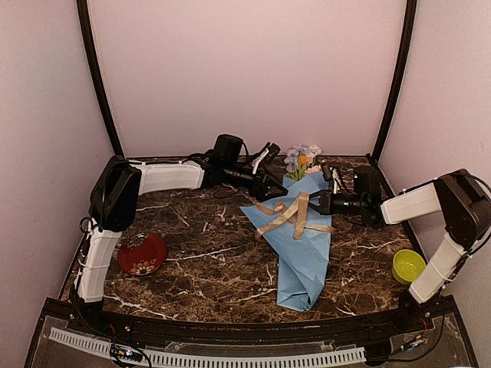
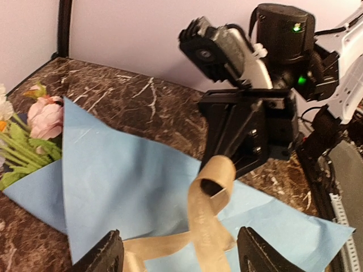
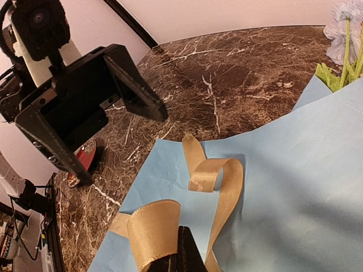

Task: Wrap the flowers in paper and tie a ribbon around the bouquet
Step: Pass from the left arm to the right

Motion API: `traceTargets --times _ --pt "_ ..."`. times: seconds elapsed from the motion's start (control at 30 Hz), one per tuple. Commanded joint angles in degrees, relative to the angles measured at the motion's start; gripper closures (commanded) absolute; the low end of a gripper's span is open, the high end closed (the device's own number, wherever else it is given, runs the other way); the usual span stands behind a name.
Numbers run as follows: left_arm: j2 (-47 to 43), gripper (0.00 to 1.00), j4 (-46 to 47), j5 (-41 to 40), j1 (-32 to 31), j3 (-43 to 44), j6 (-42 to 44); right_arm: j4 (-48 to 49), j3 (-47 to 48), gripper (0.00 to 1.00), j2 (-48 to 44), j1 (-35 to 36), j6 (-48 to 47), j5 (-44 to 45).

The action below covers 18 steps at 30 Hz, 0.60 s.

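Nearing the far table (image 1: 207, 261) edge, bouquet (image 1: 307, 245), right tool (image 3: 182, 252) pinching ribbon (image 3: 218, 181)

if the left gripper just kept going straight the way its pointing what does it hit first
Probably the raised loop of ribbon, standing just ahead between the fingers of the open left gripper. The right gripper sits close behind it; the depth between them is unclear.

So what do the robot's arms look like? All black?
No. The left arm and right arm have white sections with black joints. The left gripper and right gripper are black with flat fingers. Black cables hang off them, and a green light glows on the right wrist.
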Motion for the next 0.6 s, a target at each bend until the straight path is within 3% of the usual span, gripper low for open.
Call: traceTargets --times 0.0,0.2,0.37,0.57 --pt "0.0 0.28 -12.1 -8.3 0.8 2.7 14.7 -0.7 -0.5 1.00 -1.7 -0.4 -0.1 0.5" --pt "8.9 0.13 -26.1 -4.8 0.8 16.4 20.4 -2.6 -0.5 1.00 -1.7 -0.4 -0.5 1.4" --pt "10.6 0.04 -25.1 -4.4 -0.1 17.1 21.1 -4.9 0.3 1.00 -1.7 -0.4 -1.6 2.0" --pt "13.2 0.06 -25.8 -10.0 -0.5 20.3 19.6 -6.2 1.5 1.00 -1.7 -0.3 -1.8 2.1"
